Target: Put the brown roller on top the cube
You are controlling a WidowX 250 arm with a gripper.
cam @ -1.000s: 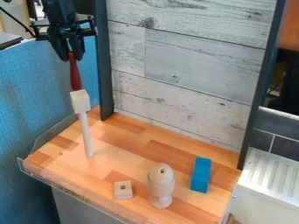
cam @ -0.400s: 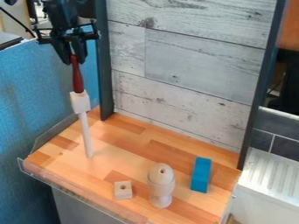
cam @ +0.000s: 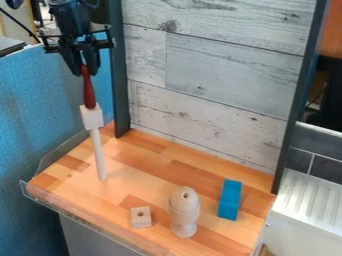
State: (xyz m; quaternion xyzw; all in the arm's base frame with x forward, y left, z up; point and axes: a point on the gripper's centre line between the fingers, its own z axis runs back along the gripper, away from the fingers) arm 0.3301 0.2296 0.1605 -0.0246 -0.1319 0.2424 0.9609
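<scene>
A blue block (cam: pixel 230 200), a rounded wooden piece (cam: pixel 184 212) and a small holed block (cam: pixel 141 218) sit on the wooden tabletop (cam: pixel 150 167).

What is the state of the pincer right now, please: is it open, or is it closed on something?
Pincer: closed, holding the brown roller by its upper end.

The brown roller (cam: pixel 89 92) is reddish and slim; it is almost upright, its upper end in the pincer (cam: pixel 84 73), its lower end at the top of the cube (cam: pixel 92 116), which is whitish, on a thin stick (cam: pixel 98 154)
</scene>
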